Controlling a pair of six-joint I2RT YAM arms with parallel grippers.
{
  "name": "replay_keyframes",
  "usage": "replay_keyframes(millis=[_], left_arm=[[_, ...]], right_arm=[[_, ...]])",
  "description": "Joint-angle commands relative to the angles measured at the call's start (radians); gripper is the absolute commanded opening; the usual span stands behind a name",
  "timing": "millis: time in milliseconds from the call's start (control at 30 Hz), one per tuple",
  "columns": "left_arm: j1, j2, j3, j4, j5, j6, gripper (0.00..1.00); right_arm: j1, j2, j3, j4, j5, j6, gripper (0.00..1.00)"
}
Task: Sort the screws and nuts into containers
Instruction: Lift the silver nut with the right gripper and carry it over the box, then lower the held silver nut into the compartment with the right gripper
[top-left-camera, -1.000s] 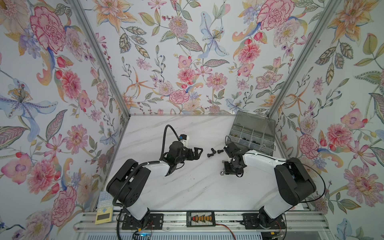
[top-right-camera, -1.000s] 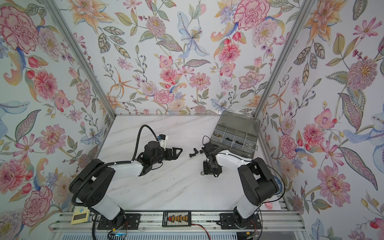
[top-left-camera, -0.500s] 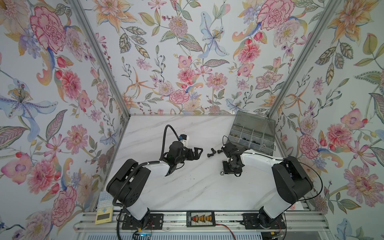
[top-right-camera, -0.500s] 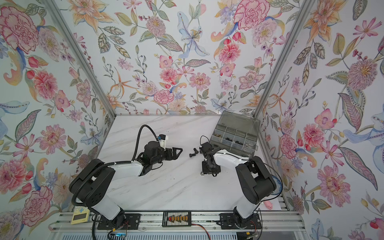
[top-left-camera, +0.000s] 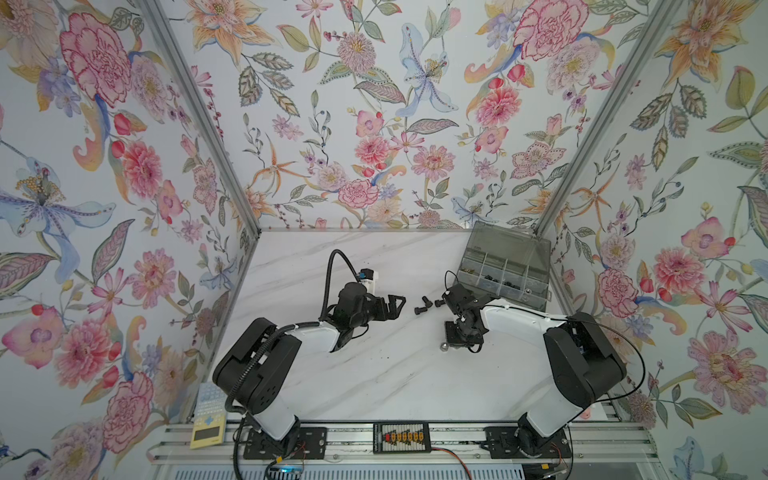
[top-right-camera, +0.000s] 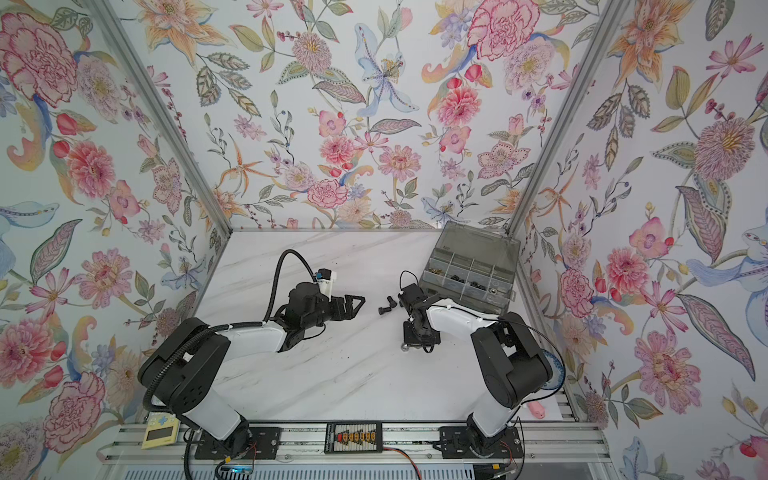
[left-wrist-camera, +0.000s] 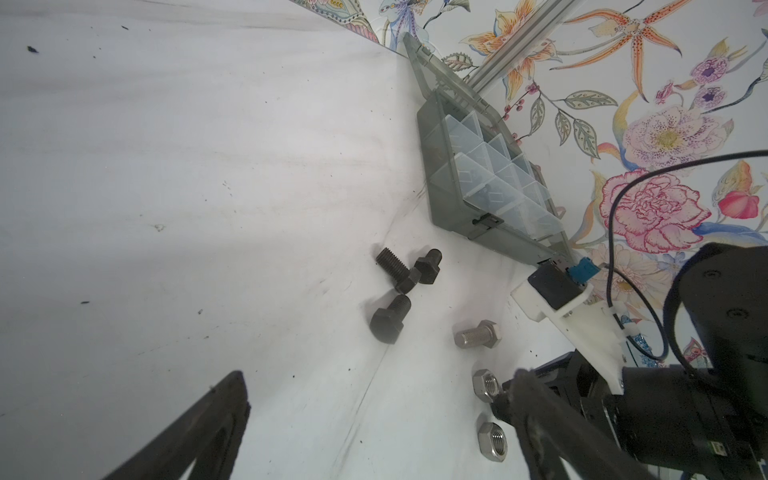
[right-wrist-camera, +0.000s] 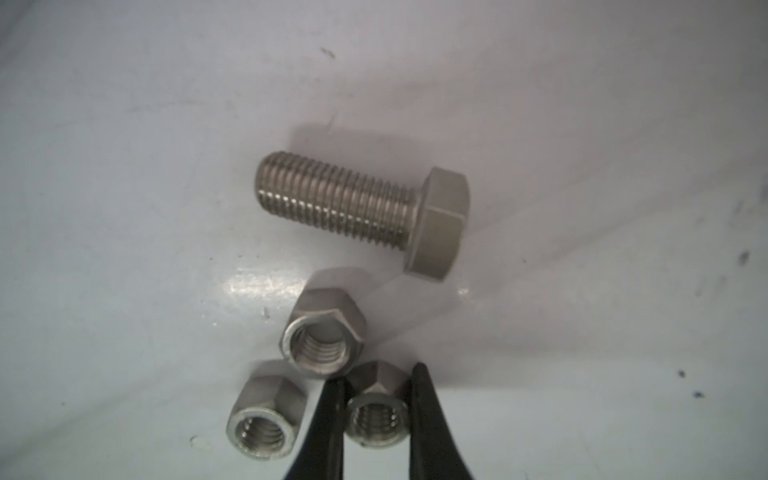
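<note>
Three silver nuts and one silver bolt (right-wrist-camera: 365, 212) lie on the white marble-look table (right-wrist-camera: 124, 124) directly under the right pincer (right-wrist-camera: 376, 411). In the right wrist view its two black fingers (right-wrist-camera: 328, 424) are narrowed onto the flats of one nut, the gripped nut (right-wrist-camera: 376, 411), which still sits on the table surface. A second nut (right-wrist-camera: 324, 336) lies just ahead of the fingertips, touching or nearly touching the gripped nut. A third nut (right-wrist-camera: 264, 419) lies just outside one finger. The silver bolt rests on its side beyond the second nut, apart from it.

In both top views the right pincer (top-left-camera: 459, 338) points down at the table, near the grey organiser box (top-left-camera: 505, 266), which stands open with small parts in its compartments.

The left pincer (top-left-camera: 395, 305) hovers level above the table, well apart from the right pincer, with its jaws spread wide and holding nothing. In the left wrist view three black bolts (left-wrist-camera: 399, 291) lie in a loose cluster ahead of its fingers (left-wrist-camera: 199, 424), between this pincer and the organiser box (left-wrist-camera: 478, 174).
</note>
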Motion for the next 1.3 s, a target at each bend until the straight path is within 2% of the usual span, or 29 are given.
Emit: replay_keyframes(millis=[0,233,433,633,800,967,1067,1267], left_arm=[[-0.004,0.007,0.006,-0.004,-0.007,-0.003,0.99],[-0.005,-0.003,-0.004,-0.001,-0.012,-0.004,0.99],[-0.004,-0.012,-0.017,0.009,-0.013,-0.006,0.99],[-0.004,-0.014,-0.013,0.004,-0.014,-0.007,0.99],[-0.008,-0.023,-0.024,0.023,-0.027,-0.018,0.99],[-0.01,-0.017,-0.034,0.044,-0.017,-0.03,1.0],[-0.009,-0.015,-0.026,0.042,-0.013,-0.023,1.0],[-0.01,-0.015,-0.03,0.054,-0.01,-0.025,0.99]], right_arm=[[0.005,0.049,-0.026,0.01,0.006,0.002,0.0],[-0.075,0.001,0.013,0.013,-0.035,-0.068,0.0],[-0.238,-0.067,0.075,0.009,-0.098,-0.139,0.0],[-0.443,-0.069,0.207,-0.018,-0.131,-0.216,0.0],[-0.602,0.011,0.376,-0.033,-0.143,-0.247,0.0],[-0.716,0.169,0.572,-0.075,-0.145,-0.264,0.0],[-0.762,0.249,0.651,-0.086,-0.148,-0.265,0.0],[-0.813,0.335,0.689,-0.085,-0.143,-0.254,0.0]])
